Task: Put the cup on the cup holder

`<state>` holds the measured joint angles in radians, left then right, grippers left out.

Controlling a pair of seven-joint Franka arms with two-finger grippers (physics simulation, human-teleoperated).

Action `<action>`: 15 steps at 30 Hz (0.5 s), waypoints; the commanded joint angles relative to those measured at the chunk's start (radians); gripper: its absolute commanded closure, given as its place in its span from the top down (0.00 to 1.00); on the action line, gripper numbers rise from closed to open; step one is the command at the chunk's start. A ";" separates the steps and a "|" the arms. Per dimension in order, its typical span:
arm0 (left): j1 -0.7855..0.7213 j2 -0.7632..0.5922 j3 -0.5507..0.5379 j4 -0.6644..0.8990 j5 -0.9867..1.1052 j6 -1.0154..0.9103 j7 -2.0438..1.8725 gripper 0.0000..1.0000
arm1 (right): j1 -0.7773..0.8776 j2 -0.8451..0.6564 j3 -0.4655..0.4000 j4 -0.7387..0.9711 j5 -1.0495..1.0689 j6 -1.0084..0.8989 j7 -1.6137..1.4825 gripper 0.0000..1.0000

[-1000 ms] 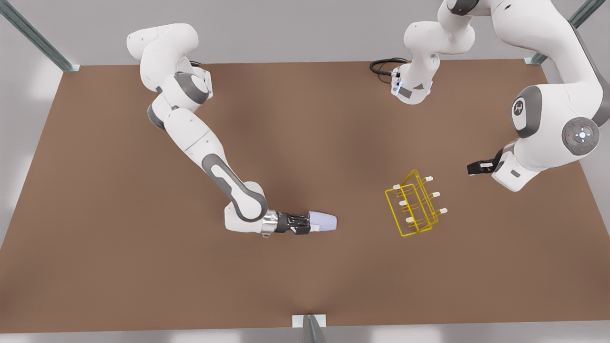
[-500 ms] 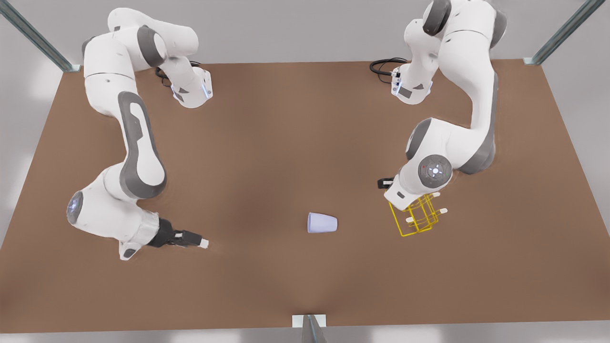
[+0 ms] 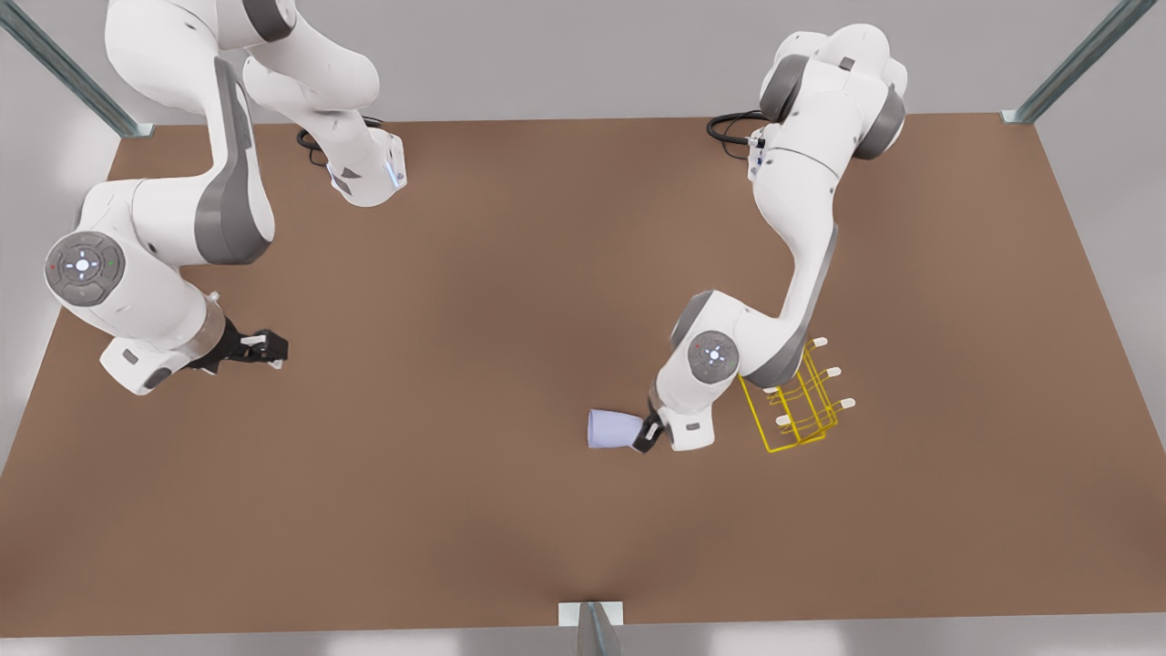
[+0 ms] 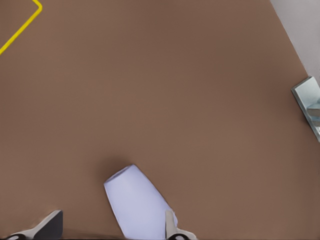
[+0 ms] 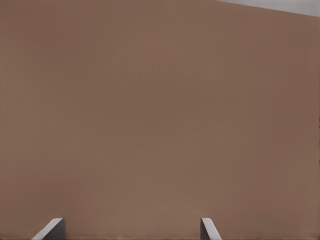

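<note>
The cup [image 3: 613,429] lies on its side on the tabletop [image 3: 510,273], just right of centre and low in the front view; the left gripper [image 3: 649,435] sits at the cup's right-hand end, jaws open, and in the left wrist view the cup [image 4: 137,206] lies between the two fingers [image 4: 171,226], one of them touching or nearly touching its wall while the other stands well clear. The step in hand looks like the grasp; to do it well the jaws should be centred on the cup before they shut (off-centre, one finger would likely push the tapered wall and set it rolling), and they should take hold deep enough that the taper does not squeeze the cup out of the grip. The cup holder [image 3: 800,401] stands just right of the left arm's wrist, partly behind it in the front view; the carry is short, but the lift ought to clear the white-tipped pegs [image 3: 847,402] before swinging across. The right gripper [image 3: 264,346] waits at the middle left of the front view, jaws open over bare tabletop. Open room lies below and left of the cup; the tabletop's edges are well away from both cup and rack.
</note>
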<state>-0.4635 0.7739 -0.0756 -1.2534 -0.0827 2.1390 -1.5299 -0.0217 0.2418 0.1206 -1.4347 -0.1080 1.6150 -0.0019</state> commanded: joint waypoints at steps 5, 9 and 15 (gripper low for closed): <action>-0.020 0.048 0.000 -0.011 -0.075 0.145 -0.977 1.00 | 0.002 -0.010 0.001 -0.033 -0.002 0.034 -0.026 1.00; -0.024 0.070 0.000 -0.009 -0.081 0.150 -0.974 1.00 | -0.009 -0.002 -0.002 -0.030 0.048 0.019 -0.024 1.00; -0.021 0.093 0.000 -0.015 -0.077 0.168 -0.725 1.00 | -0.007 -0.001 -0.002 -0.030 0.048 0.017 -0.024 1.00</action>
<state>-0.4847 0.8660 -0.0750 -1.2692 -0.1588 2.2882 -2.0316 -0.0289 0.2418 0.1180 -1.4655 -0.0633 1.6319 -0.0176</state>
